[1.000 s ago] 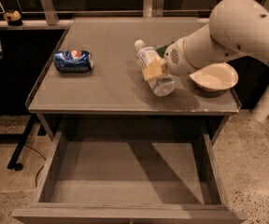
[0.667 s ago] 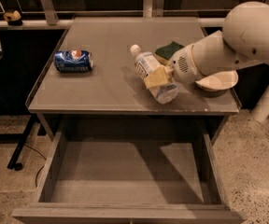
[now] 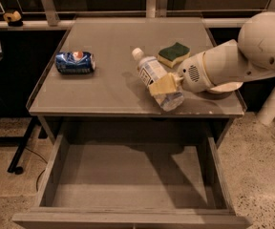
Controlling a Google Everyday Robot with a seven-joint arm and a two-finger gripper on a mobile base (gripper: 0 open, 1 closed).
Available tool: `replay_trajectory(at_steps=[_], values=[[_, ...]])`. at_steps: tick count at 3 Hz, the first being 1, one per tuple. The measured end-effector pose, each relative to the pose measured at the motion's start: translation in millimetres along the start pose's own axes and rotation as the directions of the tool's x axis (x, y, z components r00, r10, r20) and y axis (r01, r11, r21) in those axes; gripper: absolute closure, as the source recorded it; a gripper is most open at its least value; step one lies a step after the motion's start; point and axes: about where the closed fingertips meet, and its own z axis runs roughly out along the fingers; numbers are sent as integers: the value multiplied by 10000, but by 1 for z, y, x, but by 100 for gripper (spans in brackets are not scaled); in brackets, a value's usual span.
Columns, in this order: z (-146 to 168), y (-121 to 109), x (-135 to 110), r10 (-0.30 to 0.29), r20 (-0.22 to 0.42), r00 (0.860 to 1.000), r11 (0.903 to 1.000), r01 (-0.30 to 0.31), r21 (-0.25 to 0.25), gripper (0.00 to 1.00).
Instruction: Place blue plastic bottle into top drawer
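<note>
gripper (image 3: 165, 85) tight around tilted blue plastic bottle (image 3: 149, 69) — near front of table (image 3: 99, 97), top drawer (image 3: 128, 175) open below

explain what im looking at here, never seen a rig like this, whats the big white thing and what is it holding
The big white shape is a robot arm reaching in from the right. At its tip is a two-finger pincer, closed on a clear plastic bottle with a white cap, which is tilted. There is one picture, looking down at the grey table from its front. On the table are a dark blue soda can lying on its side, a green and yellow sponge, and a white bowl partly hidden by the arm. Below, the top drawer is pulled open.
</note>
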Motion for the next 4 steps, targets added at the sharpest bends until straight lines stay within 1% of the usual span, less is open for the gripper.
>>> replay_trajectory(at_steps=[1,2,3,4], values=[[-2,21,10,-264,-26,9996,9994,263,-235,100],[-11,47,23,-400,301,9987,9990,406,-174,100],[-21,66,42,-302,884,9956,9993,283,230,100],[-30,78,62,-47,1504,9886,9980,-49,638,100]])
